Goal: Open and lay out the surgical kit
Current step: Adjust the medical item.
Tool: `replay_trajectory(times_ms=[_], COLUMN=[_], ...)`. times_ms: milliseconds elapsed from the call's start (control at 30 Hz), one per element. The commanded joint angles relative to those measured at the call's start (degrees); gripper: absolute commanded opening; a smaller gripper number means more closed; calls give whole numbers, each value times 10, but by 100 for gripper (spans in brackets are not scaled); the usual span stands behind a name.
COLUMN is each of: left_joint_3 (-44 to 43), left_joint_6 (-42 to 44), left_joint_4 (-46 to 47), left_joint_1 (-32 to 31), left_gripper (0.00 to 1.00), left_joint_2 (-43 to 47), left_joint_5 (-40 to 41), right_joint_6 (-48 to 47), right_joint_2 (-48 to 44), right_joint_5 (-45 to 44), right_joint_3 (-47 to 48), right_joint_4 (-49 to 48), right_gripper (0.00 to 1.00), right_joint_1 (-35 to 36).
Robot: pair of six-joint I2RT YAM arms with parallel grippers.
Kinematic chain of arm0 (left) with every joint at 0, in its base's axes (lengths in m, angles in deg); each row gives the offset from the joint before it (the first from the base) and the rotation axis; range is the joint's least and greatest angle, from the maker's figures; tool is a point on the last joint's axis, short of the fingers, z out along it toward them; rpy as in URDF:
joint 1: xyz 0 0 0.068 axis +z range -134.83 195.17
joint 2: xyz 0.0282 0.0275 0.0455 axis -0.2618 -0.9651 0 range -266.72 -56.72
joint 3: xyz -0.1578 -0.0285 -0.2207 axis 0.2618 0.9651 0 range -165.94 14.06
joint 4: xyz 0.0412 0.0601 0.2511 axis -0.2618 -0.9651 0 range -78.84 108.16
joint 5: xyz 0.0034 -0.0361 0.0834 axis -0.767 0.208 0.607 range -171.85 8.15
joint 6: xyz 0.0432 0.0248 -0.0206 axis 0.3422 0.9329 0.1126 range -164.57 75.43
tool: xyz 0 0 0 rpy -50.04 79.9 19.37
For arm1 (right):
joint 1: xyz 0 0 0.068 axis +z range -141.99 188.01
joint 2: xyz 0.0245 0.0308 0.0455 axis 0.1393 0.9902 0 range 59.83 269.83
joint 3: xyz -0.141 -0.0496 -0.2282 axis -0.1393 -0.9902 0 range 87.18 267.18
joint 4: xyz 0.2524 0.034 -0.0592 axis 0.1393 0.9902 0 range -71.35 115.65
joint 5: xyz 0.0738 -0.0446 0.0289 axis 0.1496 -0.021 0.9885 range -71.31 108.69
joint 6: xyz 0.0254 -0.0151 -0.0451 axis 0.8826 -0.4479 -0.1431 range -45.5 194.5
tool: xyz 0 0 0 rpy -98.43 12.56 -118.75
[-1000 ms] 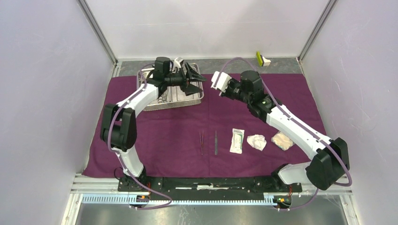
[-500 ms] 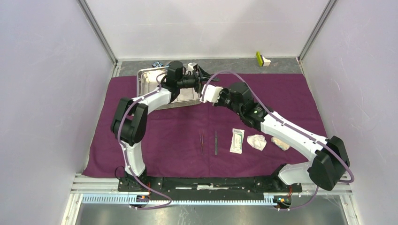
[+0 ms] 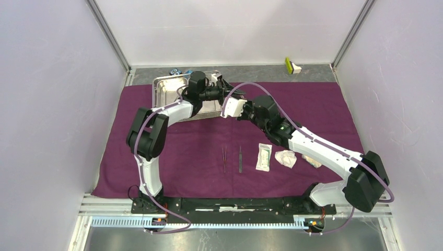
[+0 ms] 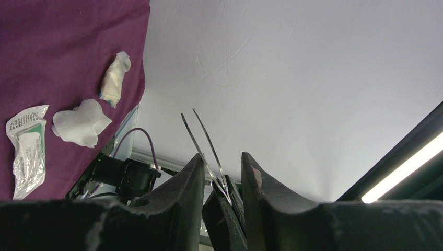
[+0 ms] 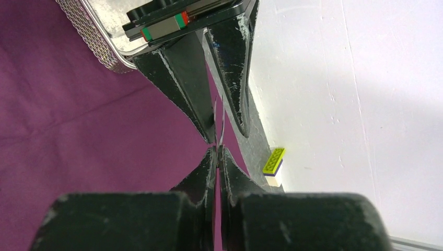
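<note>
The tweezers (image 5: 219,123) are held above the bench (image 3: 313,73), at the right end of the steel tray (image 3: 167,91), in the upper middle of the overhead frame. Their long axis runs up the right-wrist frame. The joined end is pinched in the closed right claw (image 5: 217,155), and the splayed blades pass between the parted fingers of the left claw (image 5: 224,139). Forceps (image 3: 240,158), sealed packet (image 3: 264,157) and gauze wads (image 3: 286,158) are laid in a row on the purple cloth wrap (image 3: 172,157). White walls enclose the bench.
</note>
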Motion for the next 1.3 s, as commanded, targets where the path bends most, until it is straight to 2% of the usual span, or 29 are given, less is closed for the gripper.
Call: replay_trajectory(times_ms=[0, 167, 400, 567, 700, 933, 1067, 1167, 1267], left_joint_3=[-5, -6, -14, -37, -50, -55, -58, -68, -85], left_joint_6=[-43, -46, -26, 53, 121, 186, 233, 305, 411], left_joint_4=[60, 69, 61, -10, -79, -130, -161, -213, -307], left_joint_1=[-4, -4, -1, 11, 18, 18, 23, 28, 34], left_gripper=[36, 27, 23, 23, 20, 12, 12, 12, 13], left_joint_2=[-5, -11, -17, -11, 1, 13, 21, 30, 48], left_joint_5=[-11, -12, -13, -11, -5, -6, -7, -6, 11], right_joint_6=[3, 13, 32, 40, 42, 44, 50, 62, 88], right_joint_2=[-4, -4, -8, -14, -17, -17, -25, -35, -48], right_joint_5=[12, 33, 77, 100, 106, 106, 103, 107, 139], right_joint_3=[-7, -10, -10, -11, -14, -20, -24, -23, -21], right_joint_4=[-11, -6, 21, 31, 31, 26, 25, 27, 27], right_gripper=[5, 8, 17, 24, 23, 21, 26, 31, 34], right_joint_1=[11, 14, 15, 15, 15, 15, 14, 1, -28])
